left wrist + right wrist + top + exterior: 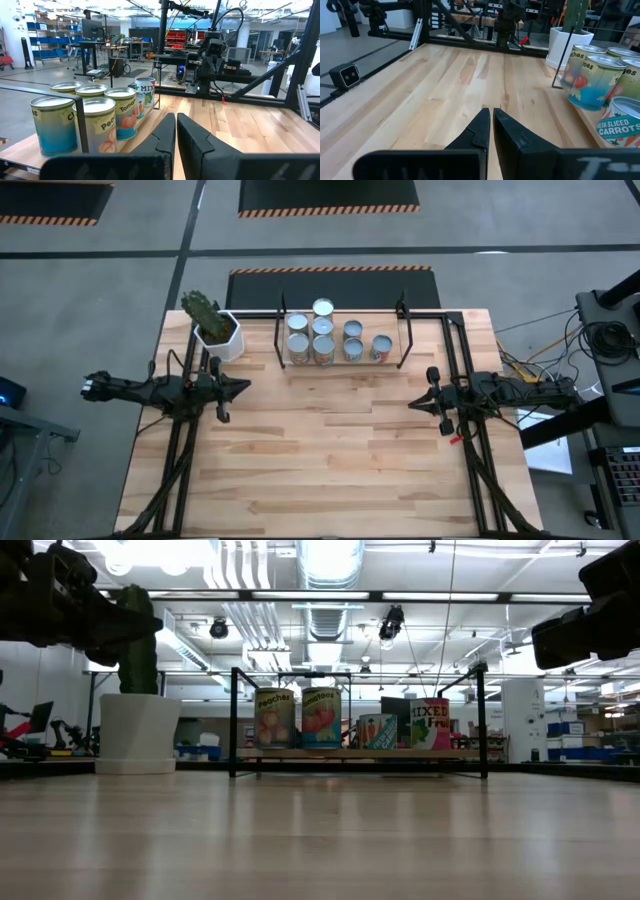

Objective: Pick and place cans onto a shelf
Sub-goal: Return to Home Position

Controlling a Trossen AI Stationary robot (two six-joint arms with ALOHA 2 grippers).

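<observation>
left pincer [243, 387]: fingers together, tips almost meeting in the left wrist view [175, 118]; it hangs over the left side of the table, pointing inward toward the middle.
right pincer [413, 404]: fingers together as well, only a thin slit between them in the right wrist view [491, 111]; it hangs over the right side of the table, pointing back at the left one.
between the pincers: a wide stretch of bare wood, the two tips well apart and neither touching anything.
table [330, 465]: light plank top, open from the pincers down to the near edge; black frame rails [478, 470] run along both sides under the arms.
shelf [345, 361]: low wooden board with black uprights at each end, at the far edge of the table, beyond both pincers and between them.
cans [323, 348]: eight silver tops grouped on the shelf, one set behind the others near the far rail; all upright.
labels seen level: the peaches can [274, 718] stands at the left of the front row, the mixed fruit can [430, 723] at the right.
cactus pot [218, 332]: white, at the far left corner, just beside the shelf's left upright and near the left arm.
far edge: a dark mat with striped border [330, 285] lies on the grey floor just behind the shelf.
right edge: cables and equipment [600, 340] crowd the floor beside the table.
</observation>
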